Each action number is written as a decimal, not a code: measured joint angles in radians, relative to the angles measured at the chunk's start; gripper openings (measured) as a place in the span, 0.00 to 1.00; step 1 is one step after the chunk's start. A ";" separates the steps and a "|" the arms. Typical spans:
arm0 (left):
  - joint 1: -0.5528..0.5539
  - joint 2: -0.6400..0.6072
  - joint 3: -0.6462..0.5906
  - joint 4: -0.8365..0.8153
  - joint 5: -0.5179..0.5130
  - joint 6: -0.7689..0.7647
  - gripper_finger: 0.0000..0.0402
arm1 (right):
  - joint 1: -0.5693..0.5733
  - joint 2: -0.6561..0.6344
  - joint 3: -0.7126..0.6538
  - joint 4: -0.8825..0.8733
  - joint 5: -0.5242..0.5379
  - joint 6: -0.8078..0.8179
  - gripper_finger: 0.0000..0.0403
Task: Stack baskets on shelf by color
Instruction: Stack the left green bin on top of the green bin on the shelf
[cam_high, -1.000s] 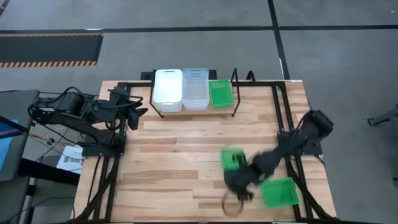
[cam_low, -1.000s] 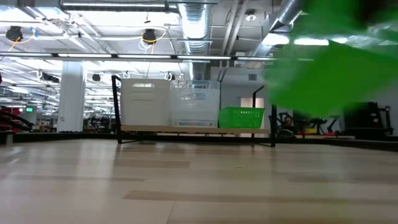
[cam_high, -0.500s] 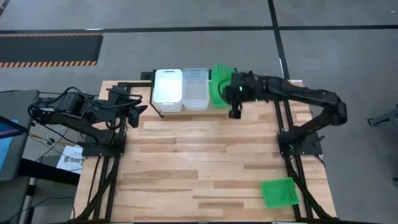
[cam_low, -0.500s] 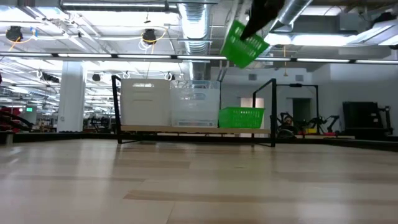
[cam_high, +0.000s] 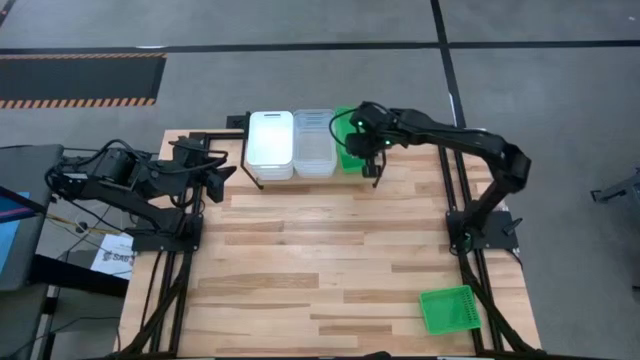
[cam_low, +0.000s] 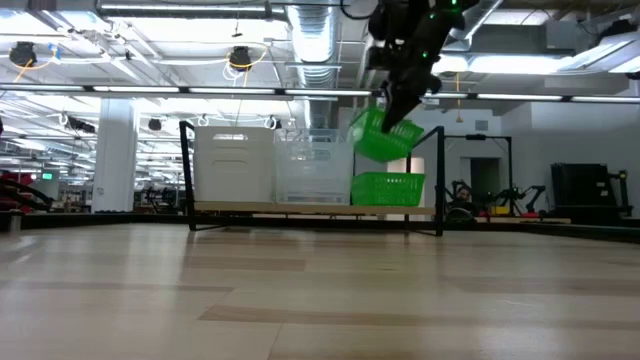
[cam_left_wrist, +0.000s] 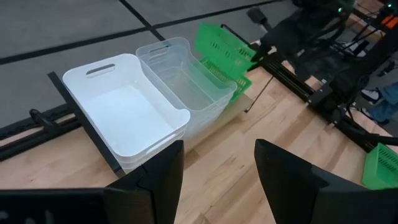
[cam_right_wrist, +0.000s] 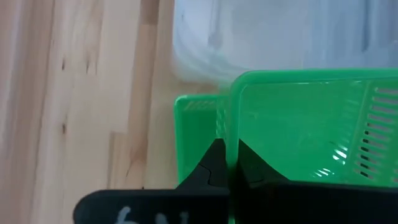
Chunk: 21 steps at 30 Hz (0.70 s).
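The shelf (cam_low: 300, 208) stands at the table's far edge. Its board carries a stack of white baskets (cam_high: 270, 145), clear baskets (cam_high: 313, 143) and one green basket (cam_low: 388, 188). My right gripper (cam_right_wrist: 233, 163) is shut on a second green basket (cam_low: 383, 135), which hangs tilted just above the shelf's green one. A third green basket (cam_high: 448, 309) rests on the table near the front right corner. My left gripper (cam_left_wrist: 217, 174) waits open, raised at the table's left, facing the shelf. My right gripper pinches the rim of one side wall (cam_right_wrist: 233, 140) of the green basket, one finger inside the basket and one outside. The fingers slant down from the table's right. The basket hangs tilted below them, clear of the shelf and of the green basket beneath.
Black frame posts (cam_low: 440, 180) rise at both ends of the shelf. The right post stands close beside the held basket. Bare wooden tabletop (cam_high: 320, 260) lies between the shelf and the front edge.
My right gripper has swung from the table's near right part up and across to the far edge, carrying the green basket. It then shifted slightly left and sank toward the shelf's green basket. The carried basket is tilted and lower than half a second ago.
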 joint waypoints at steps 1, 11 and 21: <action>0.000 0.000 0.000 0.000 -0.001 0.000 0.46 | -0.004 0.009 0.000 -0.007 -0.001 -0.009 0.01; 0.000 0.000 0.000 0.000 -0.002 -0.006 0.46 | -0.012 0.089 0.001 -0.075 0.000 -0.077 0.01; 0.000 0.000 0.000 0.000 -0.001 -0.006 0.46 | -0.010 0.142 0.000 -0.072 0.000 -0.081 0.02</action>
